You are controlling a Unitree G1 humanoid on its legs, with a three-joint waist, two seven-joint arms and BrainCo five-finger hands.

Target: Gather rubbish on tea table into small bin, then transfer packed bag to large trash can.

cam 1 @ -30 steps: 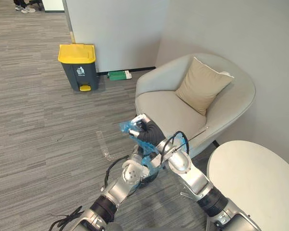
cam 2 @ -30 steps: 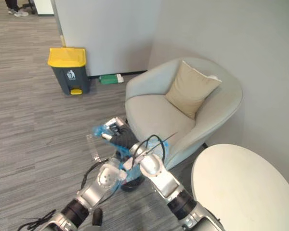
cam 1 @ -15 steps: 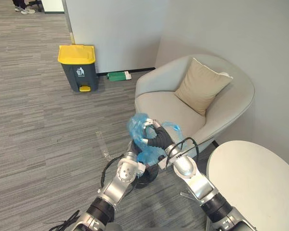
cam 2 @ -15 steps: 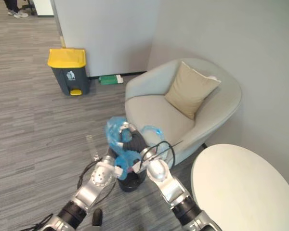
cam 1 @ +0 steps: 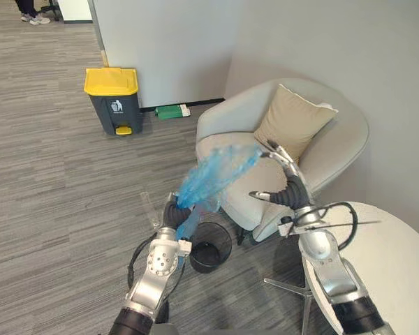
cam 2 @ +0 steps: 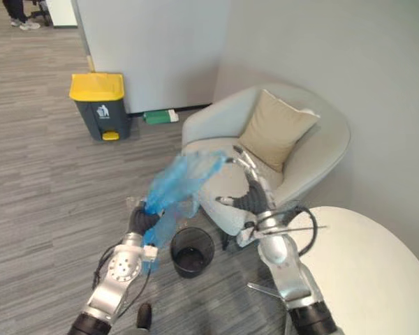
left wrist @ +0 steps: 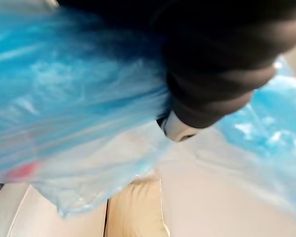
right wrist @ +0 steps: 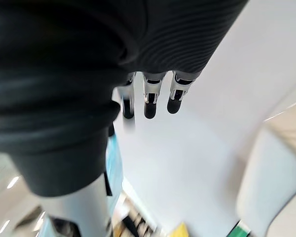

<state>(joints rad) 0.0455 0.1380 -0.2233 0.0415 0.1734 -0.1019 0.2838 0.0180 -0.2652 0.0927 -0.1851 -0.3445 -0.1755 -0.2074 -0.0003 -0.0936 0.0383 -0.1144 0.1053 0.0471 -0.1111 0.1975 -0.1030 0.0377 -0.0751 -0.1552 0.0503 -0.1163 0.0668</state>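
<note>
- Blue bag (cam 1: 213, 176) stretches from left hand (cam 1: 173, 210), whose fingers are closed on the plastic, towards right hand (cam 1: 288, 183), fingers straight and spread.
- Beneath the fingers: small black bin (cam 1: 211, 247) on grey carpet (cam 1: 56, 209); armchair (cam 1: 335, 150) behind; yellow-lidded can (cam 1: 114, 98) well beyond.

Blue bag (cam 1: 213, 178) is blurred; its outline and fill level can't be read. Left robot hand (cam 1: 173, 211) is closed on it. Contact between the bag's upper end and right robot hand (cam 1: 288, 187) can't be resolved. Red patch (left wrist: 20, 171) is seen through the film, unidentified. Small bin (cam 1: 195, 264) interior is too dark to read. Tabletop (cam 1: 398, 265) is cropped at the edge. Green item (cam 1: 169, 110) by the wall is too small to identify.
</note>
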